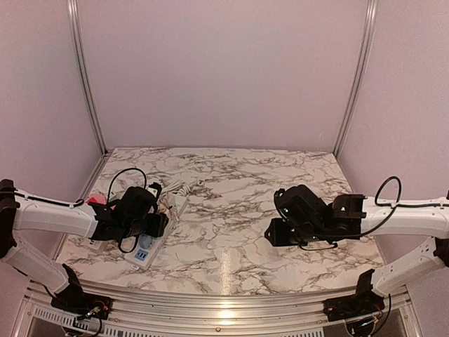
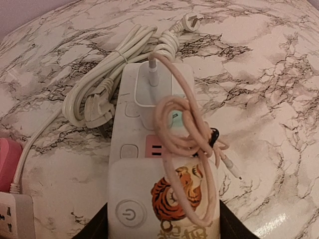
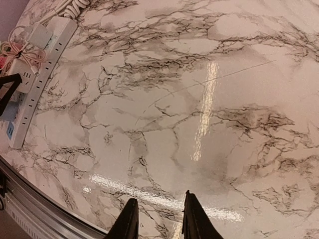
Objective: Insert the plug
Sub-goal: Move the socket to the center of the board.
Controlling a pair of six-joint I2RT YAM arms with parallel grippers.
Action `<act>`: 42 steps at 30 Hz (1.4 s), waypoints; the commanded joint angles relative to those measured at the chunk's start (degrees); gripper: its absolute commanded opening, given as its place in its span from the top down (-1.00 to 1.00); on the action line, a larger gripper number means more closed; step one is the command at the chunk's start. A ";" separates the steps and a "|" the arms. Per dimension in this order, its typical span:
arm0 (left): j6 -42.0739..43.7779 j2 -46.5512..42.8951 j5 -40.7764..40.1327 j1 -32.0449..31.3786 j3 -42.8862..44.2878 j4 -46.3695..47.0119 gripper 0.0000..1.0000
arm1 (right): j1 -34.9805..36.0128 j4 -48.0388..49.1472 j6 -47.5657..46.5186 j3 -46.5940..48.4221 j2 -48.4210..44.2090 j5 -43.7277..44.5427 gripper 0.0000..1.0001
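A white power strip (image 2: 129,144) lies lengthwise under my left wrist camera, and shows at the table's left (image 1: 160,237) and far left (image 3: 42,74). A white charger plug (image 2: 149,92) sits inserted in its socket, its pink cable (image 2: 185,142) coiled over the strip. My left gripper (image 2: 164,226) grips a white block with a tiger sticker over the strip, and each of its dark fingers (image 2: 94,226) presses against a side. My right gripper (image 3: 159,219) hovers over bare marble at the right (image 1: 275,232), slightly open and holding nothing.
A bundled white cord (image 2: 99,84) with a plug lies left of the strip. A second white strip (image 2: 12,214) and a pink object (image 2: 7,159) sit at the left edge. The table's metal front rail (image 3: 30,209) runs close below.
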 commanded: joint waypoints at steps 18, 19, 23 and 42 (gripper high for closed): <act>-2.54 -4.15 -1.99 10.16 -2.51 -1.90 -0.80 | 0.31 0.91 0.98 0.89 0.01 -0.80 0.48; -2.60 -4.82 -0.86 10.09 -2.19 -1.90 -0.91 | 0.28 0.86 0.80 1.08 0.11 -0.73 0.46; -3.49 -9.05 1.93 9.99 -1.04 -2.43 -0.98 | 0.24 0.47 -0.10 1.31 -0.08 -0.60 0.32; 2.80 -37.39 12.07 5.49 5.24 -19.29 -0.98 | 0.26 -11.69 -7.25 5.89 -21.14 11.00 -0.97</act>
